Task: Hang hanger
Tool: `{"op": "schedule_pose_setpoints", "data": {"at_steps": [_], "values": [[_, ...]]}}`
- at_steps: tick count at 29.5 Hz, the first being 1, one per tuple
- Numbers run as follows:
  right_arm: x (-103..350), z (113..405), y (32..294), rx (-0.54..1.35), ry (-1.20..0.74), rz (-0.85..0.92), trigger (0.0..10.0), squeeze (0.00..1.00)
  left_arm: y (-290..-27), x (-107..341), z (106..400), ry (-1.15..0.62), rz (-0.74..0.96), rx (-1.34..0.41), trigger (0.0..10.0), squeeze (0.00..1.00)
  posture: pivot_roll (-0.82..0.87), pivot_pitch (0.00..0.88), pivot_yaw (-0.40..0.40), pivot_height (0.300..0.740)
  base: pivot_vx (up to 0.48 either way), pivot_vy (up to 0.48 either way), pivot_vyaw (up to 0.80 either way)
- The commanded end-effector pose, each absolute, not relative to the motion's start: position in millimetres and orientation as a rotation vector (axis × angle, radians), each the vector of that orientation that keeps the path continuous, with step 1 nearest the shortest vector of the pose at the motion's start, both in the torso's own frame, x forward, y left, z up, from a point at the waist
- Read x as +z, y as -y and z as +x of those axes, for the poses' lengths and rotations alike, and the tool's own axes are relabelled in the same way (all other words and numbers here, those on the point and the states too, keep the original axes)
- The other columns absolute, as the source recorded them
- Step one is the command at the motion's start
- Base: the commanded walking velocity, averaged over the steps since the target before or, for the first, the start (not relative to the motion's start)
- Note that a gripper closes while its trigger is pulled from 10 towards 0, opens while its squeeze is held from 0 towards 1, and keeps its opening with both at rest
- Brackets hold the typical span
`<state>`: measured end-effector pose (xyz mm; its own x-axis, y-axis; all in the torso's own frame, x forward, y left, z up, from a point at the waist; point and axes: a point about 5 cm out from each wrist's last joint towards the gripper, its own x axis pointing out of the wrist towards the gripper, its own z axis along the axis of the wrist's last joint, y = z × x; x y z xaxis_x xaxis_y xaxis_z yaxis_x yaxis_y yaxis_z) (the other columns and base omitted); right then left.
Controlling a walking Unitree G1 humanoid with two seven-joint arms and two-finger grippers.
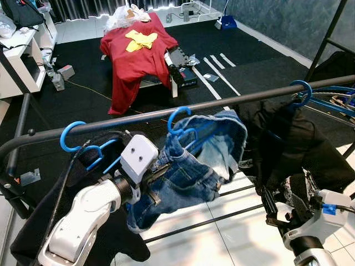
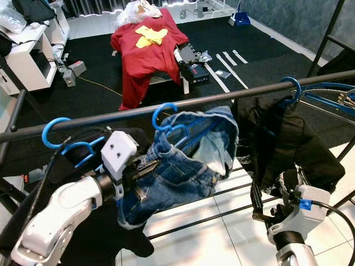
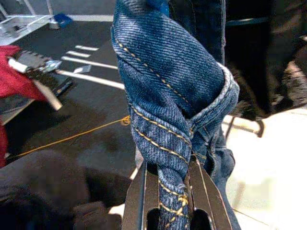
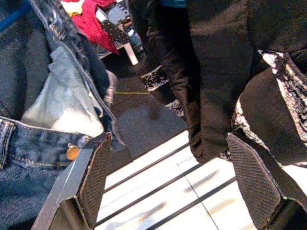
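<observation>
Nearest, just under the black rail (image 1: 166,114), the left gripper (image 3: 173,201) pinches a fold of the jeans (image 1: 188,166), while the right gripper (image 4: 168,177) hovers lower with fingers spread, holding nothing. The jeans' blue hanger (image 1: 178,123) is in front of the rail, between two other blue hangers. Beyond the rail, a red shirt (image 1: 136,55) drapes over a low table.

— What is seen around the low table (image 1: 166,77)?

— It is draped with a red cloth (image 1: 136,55) and stands on a black carpet (image 1: 83,105). White shelving (image 1: 25,58) is placed to its left, a blue-grey wall (image 1: 277,22) to its right, curtains (image 1: 94,6) behind it. White tiles (image 1: 222,221) are laid nearer the camera.
</observation>
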<state>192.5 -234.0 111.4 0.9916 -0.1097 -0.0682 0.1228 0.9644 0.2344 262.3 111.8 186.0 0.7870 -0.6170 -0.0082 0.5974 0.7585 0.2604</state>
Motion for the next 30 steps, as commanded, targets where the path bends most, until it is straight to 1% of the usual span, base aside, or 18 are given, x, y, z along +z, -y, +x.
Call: {"op": "schedule_pose_setpoints", "data": {"at_steps": [1,4,10,12,16,25,30], "values": [[109.5,190.8,233.2,-0.118,-0.069,0.251,10.0,0.0,-115.6,193.8,265.7,0.115,0.254,-0.609,10.0,0.0,-0.02,0.12,0.067,0.74,0.0,0.0,0.0],[109.7,190.6,233.2,-0.118,-0.069,0.251,10.0,0.0,-116.6,189.6,266.7,0.085,0.245,-0.564,10.0,0.0,-0.02,0.121,0.067,0.74,0.0,0.0,0.0],[109.8,190.6,233.2,-0.118,-0.069,0.251,10.0,0.0,-117.0,187.4,266.8,0.07,0.236,-0.546,10.0,0.0,-0.02,0.122,0.067,0.74,0.0,0.0,0.0],[109.8,190.9,233.3,-0.117,-0.069,0.252,10.0,0.0,-122.0,186.4,269.5,0.064,0.227,-0.492,10.0,0.0,-0.02,0.121,0.066,0.74,0.0,0.0,0.0],[109.7,191.1,233.6,-0.117,-0.07,0.253,10.0,0.0,-124.8,188.9,270.9,0.078,0.199,-0.453,10.0,0.0,-0.02,0.121,0.065,0.74,0.0,0.0,0.0],[109.4,190.9,234.0,-0.116,-0.072,0.253,10.0,0.0,-122.8,191.4,269.2,0.087,0.163,-0.426,10.0,0.0,-0.02,0.122,0.062,0.74,0.0,0.0,0.0],[109.3,190.8,234.1,-0.115,-0.073,0.253,10.0,0.0,-123.9,186.0,267.7,0.048,0.166,-0.401,10.0,0.0,-0.02,0.124,0.063,0.74,0.0,0.0,0.0]]}}
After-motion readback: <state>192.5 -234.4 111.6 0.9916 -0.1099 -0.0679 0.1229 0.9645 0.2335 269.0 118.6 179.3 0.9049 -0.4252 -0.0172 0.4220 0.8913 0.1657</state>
